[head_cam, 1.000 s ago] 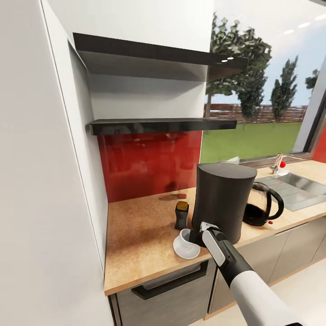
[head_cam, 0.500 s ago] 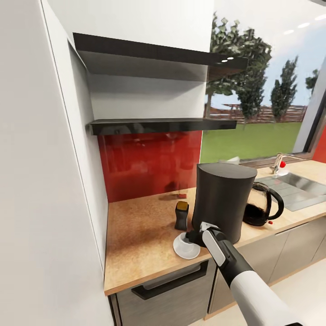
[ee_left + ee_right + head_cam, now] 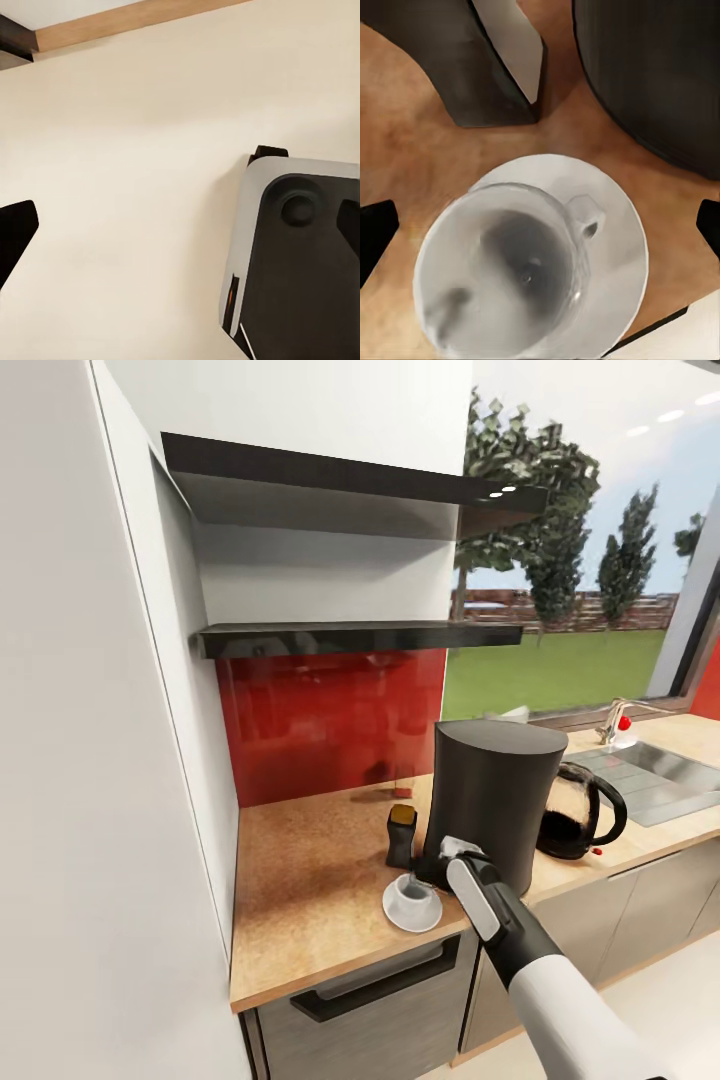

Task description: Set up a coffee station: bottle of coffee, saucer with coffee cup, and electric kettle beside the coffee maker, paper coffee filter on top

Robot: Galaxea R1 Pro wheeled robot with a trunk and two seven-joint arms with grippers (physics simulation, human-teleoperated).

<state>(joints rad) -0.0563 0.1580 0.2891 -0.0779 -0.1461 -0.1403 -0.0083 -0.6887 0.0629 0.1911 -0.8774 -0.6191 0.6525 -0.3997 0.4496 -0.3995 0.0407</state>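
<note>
The white coffee cup (image 3: 411, 891) (image 3: 506, 266) stands upright on the white saucer (image 3: 398, 915) (image 3: 615, 232) on the kitchen countertop (image 3: 310, 880). My right gripper (image 3: 432, 872) (image 3: 540, 229) hovers just above it, open, its fingertips (image 3: 376, 234) wide of the cup's rim. Directly behind stands the tall dark coffee maker (image 3: 495, 800) (image 3: 660, 75), with the bottle of coffee (image 3: 401, 836) (image 3: 472, 60) on its left and the electric kettle (image 3: 578, 815) on its right. The paper coffee filter is out of view. My left gripper (image 3: 180, 229) hangs open over pale floor.
A white wall panel (image 3: 100, 760) closes the countertop's left end. Two dark shelves (image 3: 360, 635) hang above a red backsplash (image 3: 330, 720). The steel sink (image 3: 650, 775) and tap (image 3: 615, 725) lie to the right. The robot's base (image 3: 300, 262) lies under the left gripper.
The cup, tilted in my right gripper a second ago, now stands upright on the saucer. The gripper has let go of it and lifted slightly toward the coffee maker.
</note>
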